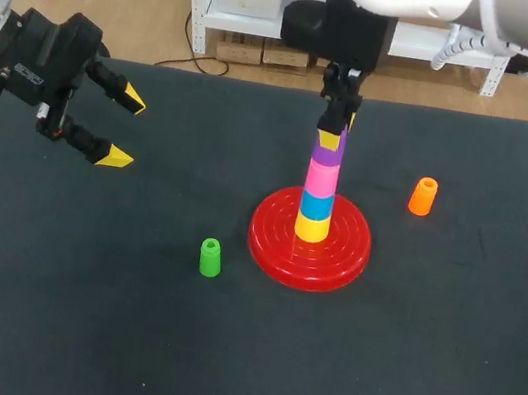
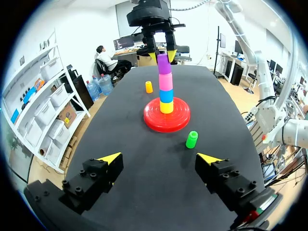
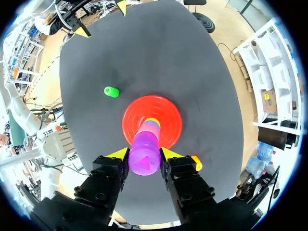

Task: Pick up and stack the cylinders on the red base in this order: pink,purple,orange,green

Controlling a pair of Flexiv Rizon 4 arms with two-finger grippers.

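The right hand is reaching in from above the middle of the black table. It has closed its yellow-tipped fingers on both sides of the purple cylinder. The purple cylinder is sitting upright on top of the pink cylinder. Below those, a blue cylinder and a yellow cylinder are resting on the red base.

The hand is gripping from straight overhead, probably to keep the tall stack in line while the purple piece is seating. Release looks like the step in hand.

The orange cylinder is standing apart from the base, on the right arm's side. The green cylinder is standing near the base's rim on the left arm's side. Both are waiting their turn.

The left hand is hovering well apart from the stack, with its fingers spread wide and holding nothing.
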